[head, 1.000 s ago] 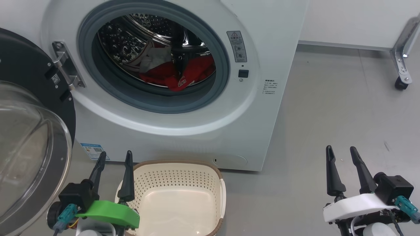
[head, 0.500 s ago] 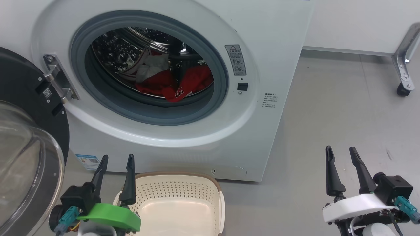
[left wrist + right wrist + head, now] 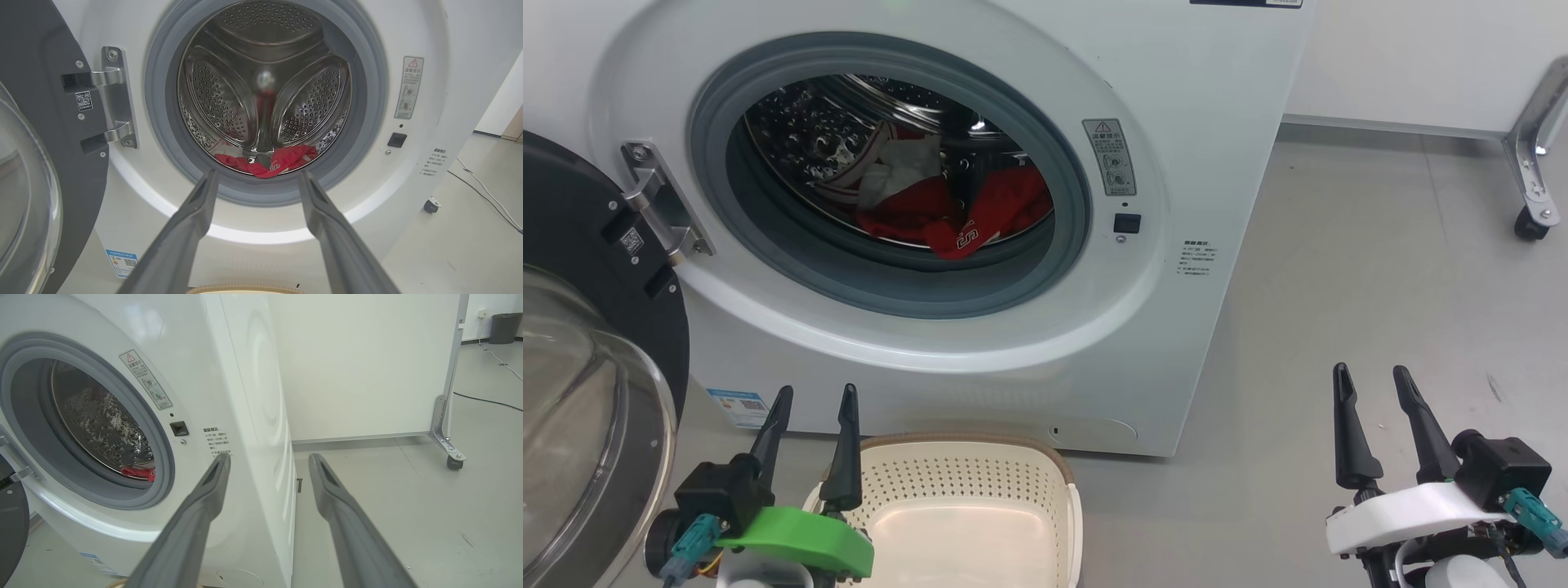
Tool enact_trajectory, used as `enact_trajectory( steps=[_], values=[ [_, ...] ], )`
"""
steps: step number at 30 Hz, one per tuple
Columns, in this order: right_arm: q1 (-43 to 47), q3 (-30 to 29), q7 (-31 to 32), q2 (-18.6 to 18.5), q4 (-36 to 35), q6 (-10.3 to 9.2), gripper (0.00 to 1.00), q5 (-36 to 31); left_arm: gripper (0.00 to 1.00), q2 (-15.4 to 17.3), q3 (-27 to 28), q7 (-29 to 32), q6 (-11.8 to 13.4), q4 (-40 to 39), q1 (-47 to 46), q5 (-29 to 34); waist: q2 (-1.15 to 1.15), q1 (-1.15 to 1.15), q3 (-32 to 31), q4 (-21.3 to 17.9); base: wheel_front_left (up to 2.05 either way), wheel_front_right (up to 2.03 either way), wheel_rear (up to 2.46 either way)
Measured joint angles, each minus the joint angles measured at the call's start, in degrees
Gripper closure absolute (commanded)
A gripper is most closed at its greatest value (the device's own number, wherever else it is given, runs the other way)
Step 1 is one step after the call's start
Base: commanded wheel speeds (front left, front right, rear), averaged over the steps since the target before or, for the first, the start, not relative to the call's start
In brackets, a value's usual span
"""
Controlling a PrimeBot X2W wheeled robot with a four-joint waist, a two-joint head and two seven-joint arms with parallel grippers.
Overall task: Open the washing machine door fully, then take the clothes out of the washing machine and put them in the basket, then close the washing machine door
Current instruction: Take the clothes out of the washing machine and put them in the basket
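The clothes (image 3: 947, 216) are a red heap at the bottom front of the steel drum, white lettering facing you, with a pale grey-white piece on the back-left part of the heap. You can't tell how many garments are in there.

The washing machine door (image 3: 584, 245) is swung out to your left on its hinge (image 3: 658, 204), glass bowl towards the room, partly cut off by the frame edge. On the washing machine (image 3: 1176, 122), the lower lip of the grey rubber ring sits between your left gripper and the clothes.

The basket (image 3: 968, 478) is on the floor just before the washer's base, below the mouth. Its near end is cut off at the bottom edge.

- Left gripper (image 3: 818, 390): fingers wide apart, holding nothing, at the basket's left rim with the door bowl close on its left. Its wrist view looks straight into the drum.
- Right gripper (image 3: 1370, 369): also wide apart and holding nothing, well off to the right above the floor, aimed past the washer's right corner.

A wheeled panel (image 3: 359, 363) stands behind on the right, and a cable (image 3: 486, 196) lies on the floor. The sticker print is too small to read.
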Motion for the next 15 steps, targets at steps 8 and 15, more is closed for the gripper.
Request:
enact_trajectory(
  steps=[8,15],
  values=[
    [0.0,0.0,0.0,0.01,0.0,0.0,0.0,0.0,0.0,0.0,-0.46,0.0,-0.01,0.31,0.01,0.35,0.0,0.0,0.42,-0.2,0.0,0.0,0.0],
    [-0.01,0.0,0.0,0.05,0.02,0.01,0.0,-0.01,0.0,0.0,-0.56,0.0,-0.01,0.47,0.0,0.36,0.0,0.0,0.64,-0.45,0.0,0.0,0.0]
  ],
)
